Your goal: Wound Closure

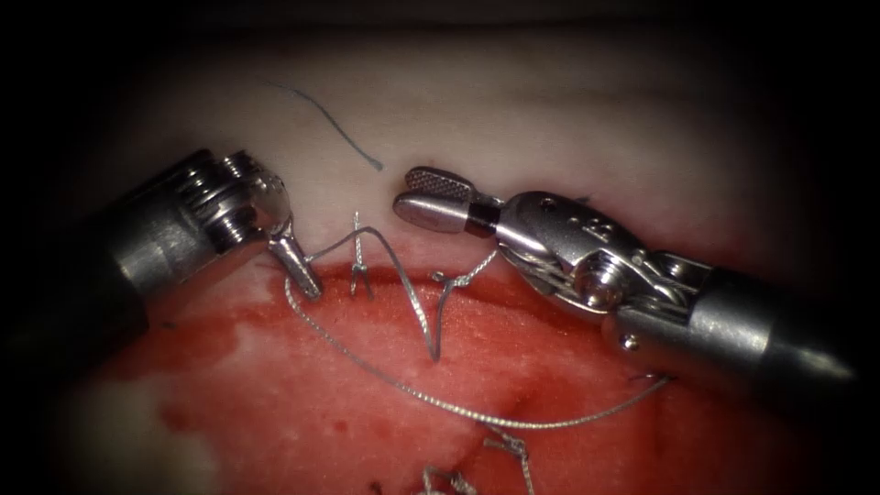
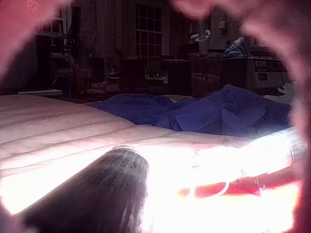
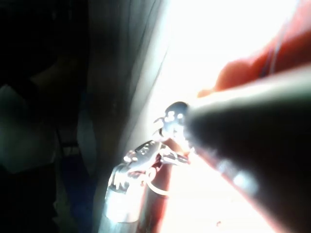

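Left tool [image 1: 301, 270]: jaws closed on the thread [image 1: 477, 417] at the cut's [image 1: 385, 275] left end. Right tool [image 1: 431, 197]: jaws slightly parted, holding nothing, hovering over pale tissue [image 1: 550, 119] above the cut. The thread loops from the left tool across the red-stained tissue toward the right tool's shaft — slack, thin, likely slippery with red fluid [image 1: 275, 385]. A cut end of thread [image 1: 335, 124] lies on the pale tissue. Needle: cannot be made out. Thread is light and limp — best gripped near a knot [image 1: 359, 266].
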Robot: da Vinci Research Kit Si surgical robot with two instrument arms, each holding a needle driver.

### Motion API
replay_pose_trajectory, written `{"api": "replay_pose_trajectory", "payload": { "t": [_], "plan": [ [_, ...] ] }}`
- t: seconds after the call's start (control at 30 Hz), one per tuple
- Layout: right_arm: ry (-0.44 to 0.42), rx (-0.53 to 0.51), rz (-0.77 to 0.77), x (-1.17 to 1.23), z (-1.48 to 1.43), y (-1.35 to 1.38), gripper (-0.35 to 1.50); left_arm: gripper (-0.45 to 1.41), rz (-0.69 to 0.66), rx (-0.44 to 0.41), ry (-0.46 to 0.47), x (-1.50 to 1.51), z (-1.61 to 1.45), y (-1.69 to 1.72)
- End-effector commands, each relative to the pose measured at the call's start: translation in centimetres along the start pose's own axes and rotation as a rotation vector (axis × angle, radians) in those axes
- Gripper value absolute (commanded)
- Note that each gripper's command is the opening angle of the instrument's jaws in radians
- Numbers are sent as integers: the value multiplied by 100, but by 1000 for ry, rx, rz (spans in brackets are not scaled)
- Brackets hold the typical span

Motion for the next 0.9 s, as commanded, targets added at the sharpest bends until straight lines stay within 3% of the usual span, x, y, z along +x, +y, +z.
{"api": "replay_pose_trajectory", "payload": {
  "t": [0.03,0.33,0.37,0.4,0.43,0.5,0.57,0.6,0.7,0.73,0.83,0.9],
  "plan": [
    [-29,1,-3,-17,6,-4,45,-45,7,4,6,10,-12,6],
    [-29,2,-4,-16,6,-4,70,-45,7,4,6,10,-12,6],
    [-29,1,-4,-16,6,-4,76,-40,125,40,24,10,-13,6],
    [-29,1,-4,-16,6,-4,76,-40,125,40,24,10,-13,6],
    [-29,1,-5,-16,6,-4,81,-35,155,80,56,9,-19,8],
    [-29,1,-6,-14,7,-3,90,-27,265,173,14,4,-30,13],
    [-29,1,-13,-14,7,-3,96,-24,294,201,-2,3,-34,14],
    [-29,1,-9,-13,8,-3,98,-42,377,295,-37,-1,-41,15],
    [-28,1,-4,-12,8,-3,101,-45,362,403,-29,-8,-48,15],
    [-28,1,2,-12,8,-2,101,-45,323,299,-12,-8,-48,17],
    [-28,0,1,-11,7,-2,105,-45,299,212,60,0,-43,25],
    [-27,-5,4,-13,1,-3,96,-45,223,60,110,8,-40,30]
  ]
}}
